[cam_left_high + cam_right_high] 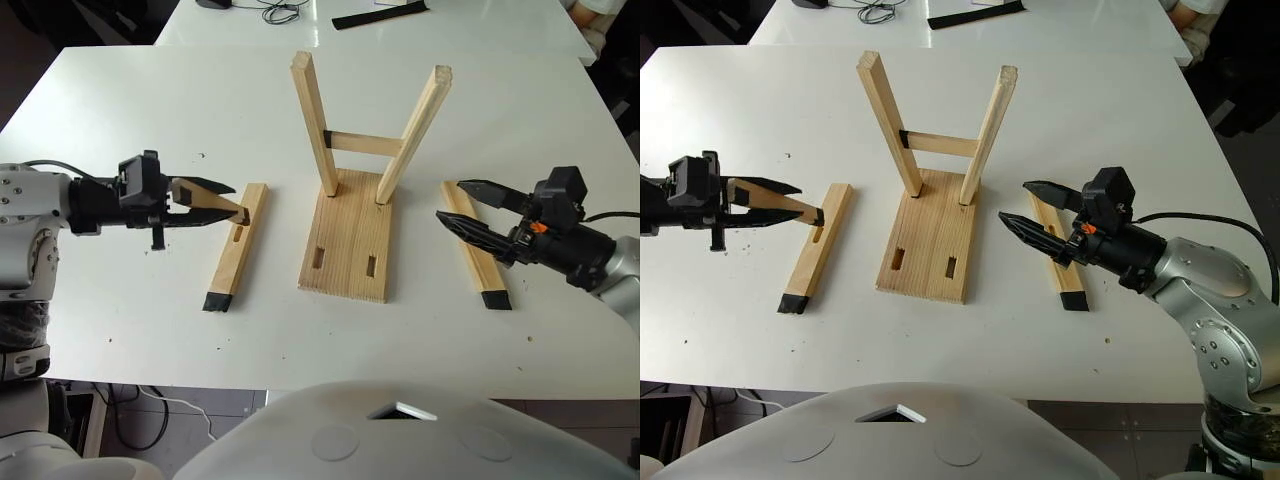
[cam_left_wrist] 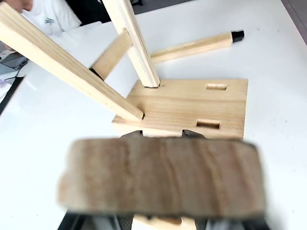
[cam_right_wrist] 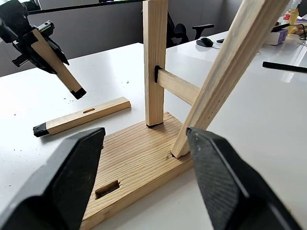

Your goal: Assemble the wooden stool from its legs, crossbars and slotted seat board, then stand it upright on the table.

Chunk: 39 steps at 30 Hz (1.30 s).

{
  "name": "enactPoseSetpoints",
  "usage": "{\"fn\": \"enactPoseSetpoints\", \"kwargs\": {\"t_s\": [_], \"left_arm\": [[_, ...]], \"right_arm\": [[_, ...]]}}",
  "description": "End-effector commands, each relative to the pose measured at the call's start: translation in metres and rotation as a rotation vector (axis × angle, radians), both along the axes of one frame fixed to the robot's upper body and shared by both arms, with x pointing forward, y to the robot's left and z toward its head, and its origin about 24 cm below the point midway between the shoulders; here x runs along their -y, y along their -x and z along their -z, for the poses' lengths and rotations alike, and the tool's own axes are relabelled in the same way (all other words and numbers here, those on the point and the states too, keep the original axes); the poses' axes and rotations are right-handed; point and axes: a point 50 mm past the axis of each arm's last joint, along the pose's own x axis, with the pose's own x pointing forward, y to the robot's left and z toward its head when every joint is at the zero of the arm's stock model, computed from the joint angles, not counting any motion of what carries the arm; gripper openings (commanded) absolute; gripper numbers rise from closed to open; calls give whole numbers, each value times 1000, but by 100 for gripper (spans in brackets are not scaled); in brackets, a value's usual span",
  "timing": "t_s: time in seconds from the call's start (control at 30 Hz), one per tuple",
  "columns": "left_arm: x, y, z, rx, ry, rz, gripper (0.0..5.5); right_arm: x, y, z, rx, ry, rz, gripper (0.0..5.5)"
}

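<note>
1. Left eye view: the left claw (image 1: 228, 200) is clamped on a short crossbar (image 3: 52, 56), whose tip hangs over the slotted loose leg (image 1: 232, 262) left of the seat board (image 1: 345, 240).
2. The right claw (image 1: 449, 198) gapes beside the other leg (image 1: 478, 255).
3. The crossbar tip probably needs squaring with the slot before pressing.
</note>
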Motion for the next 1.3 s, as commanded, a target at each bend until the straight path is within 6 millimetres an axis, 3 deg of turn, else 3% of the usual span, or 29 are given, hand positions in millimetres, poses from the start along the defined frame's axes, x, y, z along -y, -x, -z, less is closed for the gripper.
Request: {"fn": "enactPoseSetpoints", "kwargs": {"t_s": [0.03, 0.23, 1.0, 1.3], "left_arm": [[-23, -3, 19, 28, -107, 28, 131], [-21, -10, 34, 70, -99, 57, 131], [-9, -12, 46, 74, -47, 74, 131], [-6, -15, 40, 70, -31, 76, 131]], "right_arm": [[-5, -1, 3, 22, 26, 16, 313], [-9, -3, 7, 22, 47, 1, 313], [-10, -6, 14, -1, 87, -47, 313], [-10, -5, 15, -4, 88, -44, 313]]}}
